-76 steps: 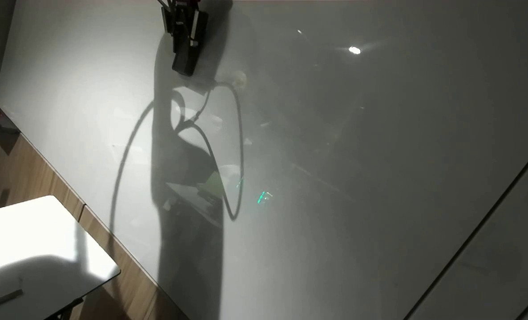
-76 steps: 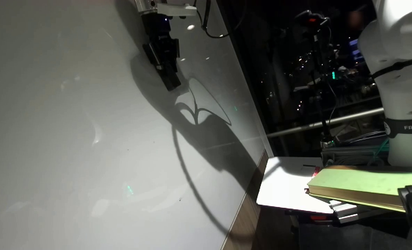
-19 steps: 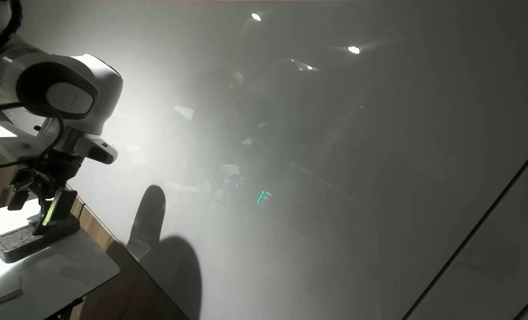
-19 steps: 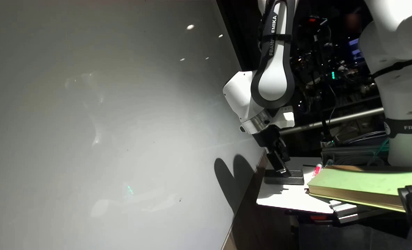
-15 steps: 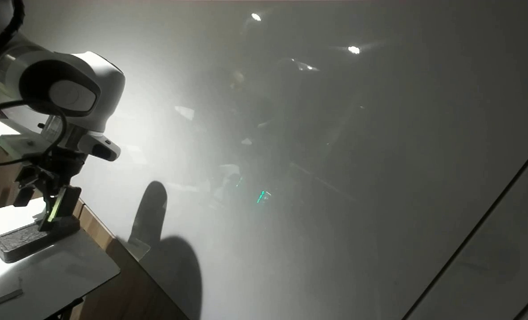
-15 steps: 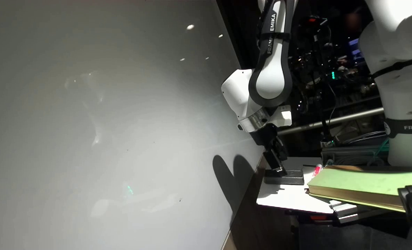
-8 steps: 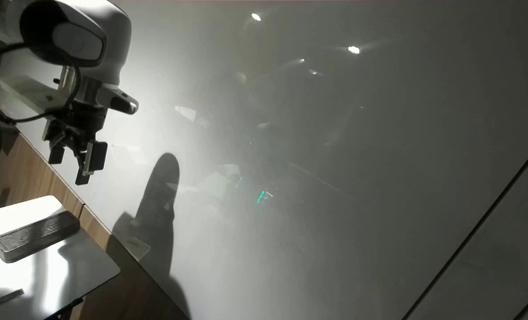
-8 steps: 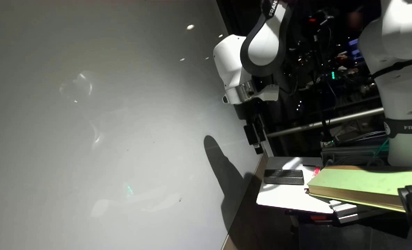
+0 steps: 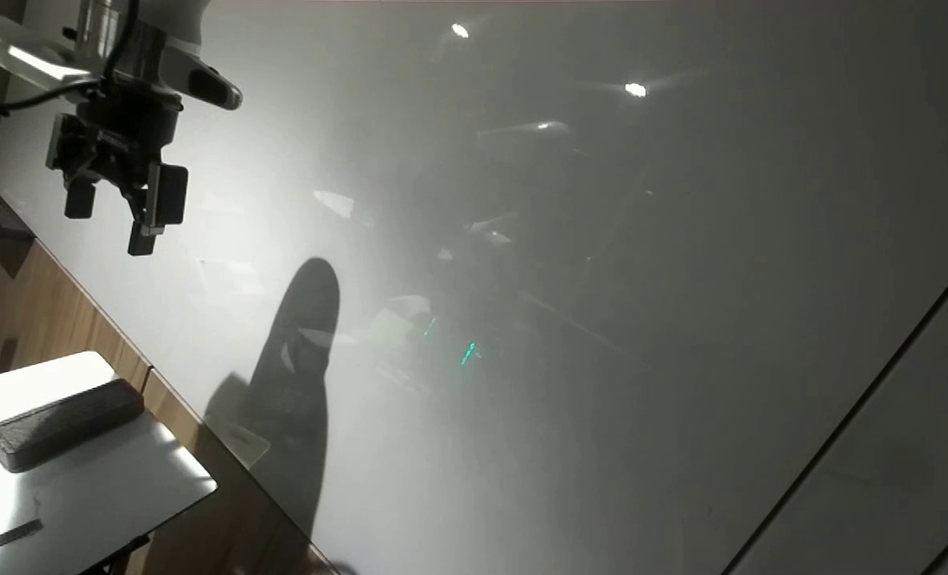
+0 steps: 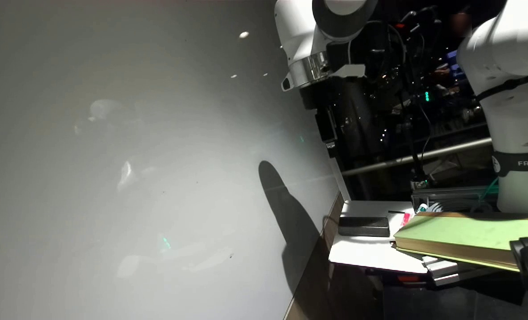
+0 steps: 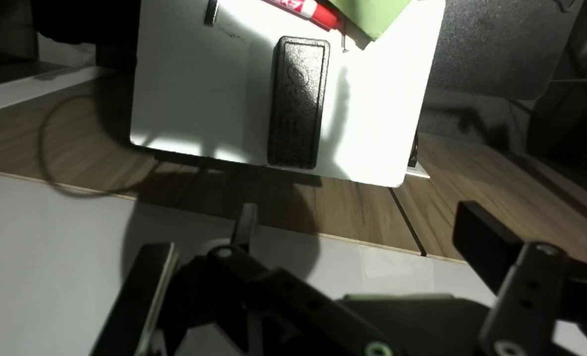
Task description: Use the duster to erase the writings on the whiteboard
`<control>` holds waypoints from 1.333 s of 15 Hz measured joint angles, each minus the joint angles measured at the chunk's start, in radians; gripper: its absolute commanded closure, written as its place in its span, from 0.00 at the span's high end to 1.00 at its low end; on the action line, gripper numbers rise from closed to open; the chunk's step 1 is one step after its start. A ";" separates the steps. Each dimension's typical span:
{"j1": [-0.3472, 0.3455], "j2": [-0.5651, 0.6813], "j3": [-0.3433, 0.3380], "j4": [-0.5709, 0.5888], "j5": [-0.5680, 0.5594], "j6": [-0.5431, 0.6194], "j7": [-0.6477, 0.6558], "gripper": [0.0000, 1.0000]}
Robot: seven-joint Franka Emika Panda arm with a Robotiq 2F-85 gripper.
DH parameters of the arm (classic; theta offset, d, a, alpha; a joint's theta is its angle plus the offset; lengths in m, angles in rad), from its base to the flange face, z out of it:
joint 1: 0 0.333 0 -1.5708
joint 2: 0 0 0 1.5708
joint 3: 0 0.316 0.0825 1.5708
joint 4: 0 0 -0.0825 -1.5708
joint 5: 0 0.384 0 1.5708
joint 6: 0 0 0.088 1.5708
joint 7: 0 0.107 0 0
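The duster (image 9: 66,423), a dark grey oblong block, lies flat on the small white tabletop, seen in both exterior views (image 10: 364,226). In the wrist view the duster (image 11: 298,104) shows whole, with nothing over it. My gripper (image 9: 111,220) hangs well above the duster, apart from it. Its fingers (image 11: 486,242) stand wide apart with only wood panel and board visible between them. The whiteboard (image 9: 681,279) fills most of both exterior views, carrying glints, small green reflections and the arm's shadow. On it the writings cannot be made out.
The white tabletop (image 9: 146,487) stands close to the whiteboard's lower edge and the wood panel (image 9: 82,303). A red-tipped pen (image 11: 318,15) and a green book (image 10: 464,231) lie beside the duster. A cable (image 9: 34,100) loops from the wrist.
About five seconds ago the duster was off the tabletop; a second ago my fingers were at it there. Since then my gripper has risen away, leaving the duster lying still.
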 measured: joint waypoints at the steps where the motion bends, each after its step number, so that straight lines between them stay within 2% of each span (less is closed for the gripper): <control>1: 0.000 -0.020 -0.001 -0.006 0.000 -0.010 -0.006 1.00; 20: 0.000 -0.037 -0.002 -0.019 0.000 -0.016 -0.011 1.00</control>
